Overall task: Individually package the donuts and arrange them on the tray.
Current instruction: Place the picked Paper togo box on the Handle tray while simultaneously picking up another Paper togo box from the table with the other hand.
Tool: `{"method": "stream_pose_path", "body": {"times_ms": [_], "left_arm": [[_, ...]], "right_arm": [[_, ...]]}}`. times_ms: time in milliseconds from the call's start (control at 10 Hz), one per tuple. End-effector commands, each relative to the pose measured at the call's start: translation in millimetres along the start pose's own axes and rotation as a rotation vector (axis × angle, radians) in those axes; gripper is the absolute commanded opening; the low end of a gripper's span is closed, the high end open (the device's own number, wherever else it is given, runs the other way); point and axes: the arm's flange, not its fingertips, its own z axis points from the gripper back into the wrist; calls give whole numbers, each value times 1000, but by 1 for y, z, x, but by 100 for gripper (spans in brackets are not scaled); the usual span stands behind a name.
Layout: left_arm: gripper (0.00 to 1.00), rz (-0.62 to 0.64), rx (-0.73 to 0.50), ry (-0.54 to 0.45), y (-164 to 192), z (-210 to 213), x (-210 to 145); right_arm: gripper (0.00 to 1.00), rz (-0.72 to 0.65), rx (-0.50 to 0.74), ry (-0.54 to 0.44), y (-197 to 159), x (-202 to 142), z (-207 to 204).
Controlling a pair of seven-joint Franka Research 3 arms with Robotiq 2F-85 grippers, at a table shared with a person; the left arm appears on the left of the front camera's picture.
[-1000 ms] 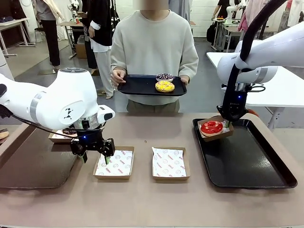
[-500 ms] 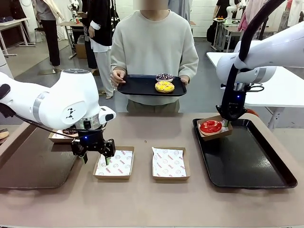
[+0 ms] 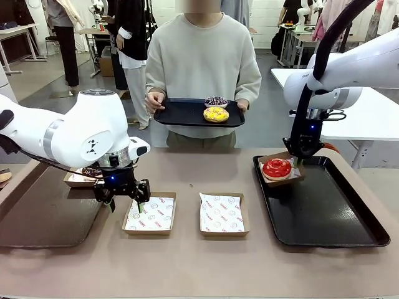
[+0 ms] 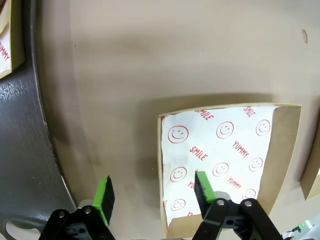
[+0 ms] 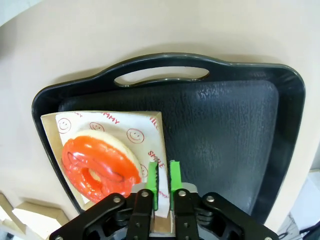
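A glossy red donut [image 3: 277,167] [image 5: 100,162] lies in a paper-lined cardboard box [image 3: 297,177] [image 5: 107,125]. My right gripper [image 3: 298,159] [image 5: 163,184] is shut on that box's edge and holds it tilted just over the far-left corner of the black tray [image 3: 324,205] [image 5: 225,135]. My left gripper [image 3: 123,202] [image 4: 154,194] is open, straddling the side wall of an empty lined box [image 3: 151,213] [image 4: 235,160]. The person holds a second tray [image 3: 187,112] with the yellow donut [image 3: 216,114] and purple donut [image 3: 216,100]. The chocolate donut [image 3: 91,172] sits boxed behind my left arm.
Another empty lined box [image 3: 223,214] lies mid-table. A dark tray [image 3: 43,215] [image 4: 25,150] rests at the table's left, under the chocolate donut's box. The person stands close at the far edge. Most of the right tray's floor is bare.
The red donut's box has shifted only slightly in my right gripper. My left gripper stays almost still over the empty box's edge.
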Motion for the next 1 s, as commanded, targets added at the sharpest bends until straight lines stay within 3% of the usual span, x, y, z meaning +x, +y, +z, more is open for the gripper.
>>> {"method": "stream_pose_path", "body": {"times_ms": [0, 100, 200, 300, 400, 500, 900], "left_arm": [[29, 32, 20, -13, -3, -7, 7], [0, 30, 19, -9, -3, -8, 8], [24, 30, 19, -7, -3, -8, 8], [0, 28, 21, -5, -3, -8, 8], [0, 26, 21, -4, -3, -7, 8], [0, 26, 21, -3, -2, -6, 7], [0, 25, 26, -1, -1, -4, 7]], "right_arm": [[71, 10, 32, 7, 3, 5, -1], [100, 10, 33, 7, 3, 6, -1], [100, 10, 34, 8, 4, 6, -2], [100, 11, 35, 9, 4, 6, -2], [96, 11, 37, 10, 4, 6, -2], [100, 11, 39, 10, 4, 5, -1], [100, 1, 70, 5, -6, 1, 3]]}}
